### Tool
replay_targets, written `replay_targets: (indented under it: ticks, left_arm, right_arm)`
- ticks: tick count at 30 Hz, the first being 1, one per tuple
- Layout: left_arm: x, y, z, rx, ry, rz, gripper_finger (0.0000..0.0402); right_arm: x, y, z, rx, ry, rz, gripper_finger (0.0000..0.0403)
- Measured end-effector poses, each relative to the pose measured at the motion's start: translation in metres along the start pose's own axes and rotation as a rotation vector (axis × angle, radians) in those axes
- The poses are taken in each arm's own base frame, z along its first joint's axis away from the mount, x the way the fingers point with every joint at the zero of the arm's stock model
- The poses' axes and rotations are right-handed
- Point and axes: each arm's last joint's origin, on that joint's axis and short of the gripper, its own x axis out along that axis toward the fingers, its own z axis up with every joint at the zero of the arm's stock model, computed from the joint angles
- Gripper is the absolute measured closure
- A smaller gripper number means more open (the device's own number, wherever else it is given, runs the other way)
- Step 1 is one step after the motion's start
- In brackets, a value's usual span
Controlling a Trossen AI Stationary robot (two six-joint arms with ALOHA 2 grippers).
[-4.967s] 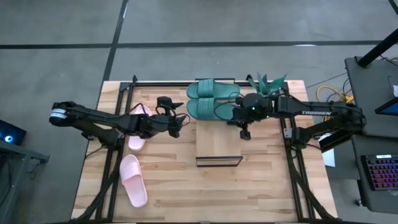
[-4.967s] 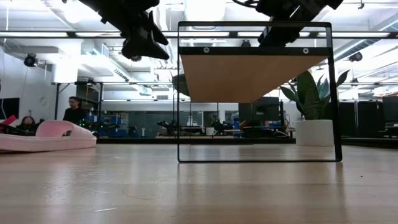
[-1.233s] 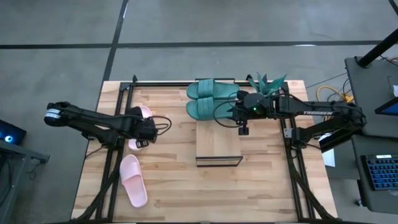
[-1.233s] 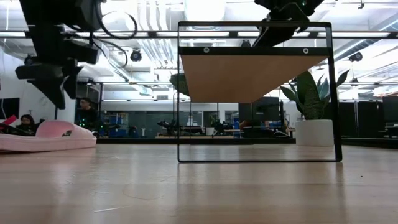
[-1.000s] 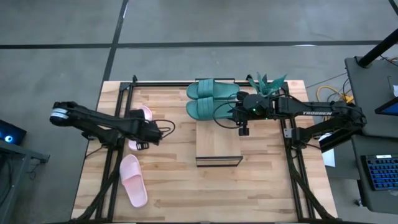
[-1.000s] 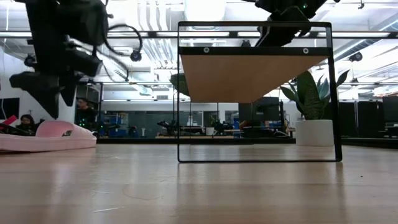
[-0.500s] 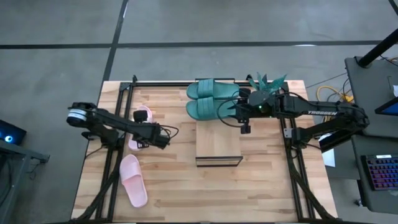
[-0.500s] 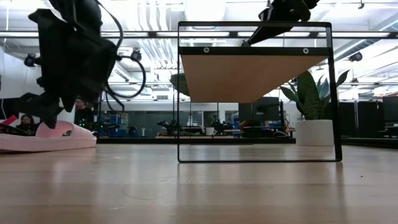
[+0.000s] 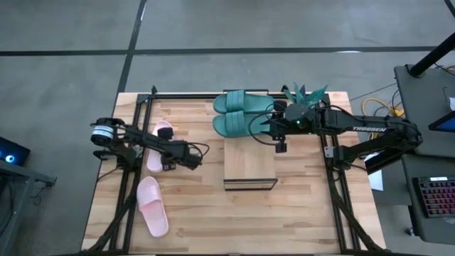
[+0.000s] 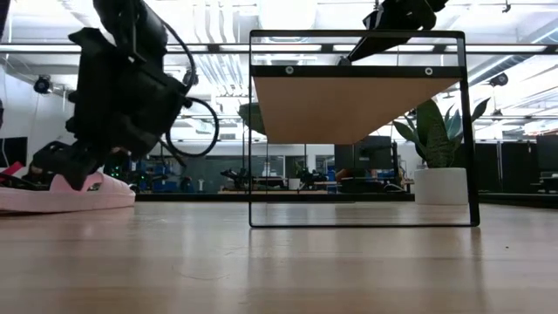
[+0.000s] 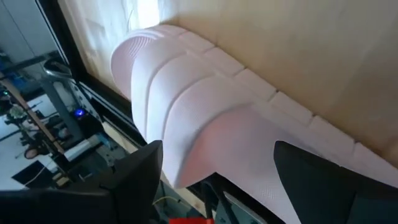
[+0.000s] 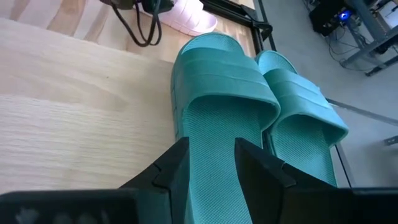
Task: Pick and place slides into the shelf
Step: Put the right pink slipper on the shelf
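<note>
High view first: we've got four slides at the bench (image 9: 306, 206). The two teal slides (image 9: 238, 114) sit side by side right in front of the right hand (image 12: 211, 163), whose fingers are spread a bit with the near teal slide's footbed showing between them. The left hand (image 9: 167, 158) is down over one pink slide (image 11: 205, 118); its fingers are spread wide with the strap between them, not pinching it. The other pink slide (image 9: 152, 206) lies off to that hand's side, near the bench edge. The shelf (image 9: 249, 162) stands between both hands, just beside the right one, and we see the two teal slides sitting on its top.
</note>
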Motion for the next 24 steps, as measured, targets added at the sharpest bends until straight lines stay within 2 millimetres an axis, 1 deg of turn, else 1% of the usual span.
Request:
replay_targets:
  ticks: [6,15,20,24]
  left_arm:
    - [0.01,0.005,-0.003,0.004,0.036,0.023,0.0111]
    - [0.025,0.011,-0.002,-0.007,0.098,0.034,0.0111]
    - [0.029,0.014,0.003,-0.026,0.076,0.025,0.0111]
    - [0.033,0.018,0.005,-0.049,0.079,0.021,0.0126]
  right_arm:
    - [0.0,0.0,0.0,0.0,0.003,0.002,0.0284]
    - [0.0,0.001,-0.002,-0.001,0.02,0.009,0.0284]
    - [0.0,0.001,-0.003,-0.001,0.028,0.013,0.0284]
    - [0.0,0.001,-0.003,0.0,0.028,0.013,0.0284]
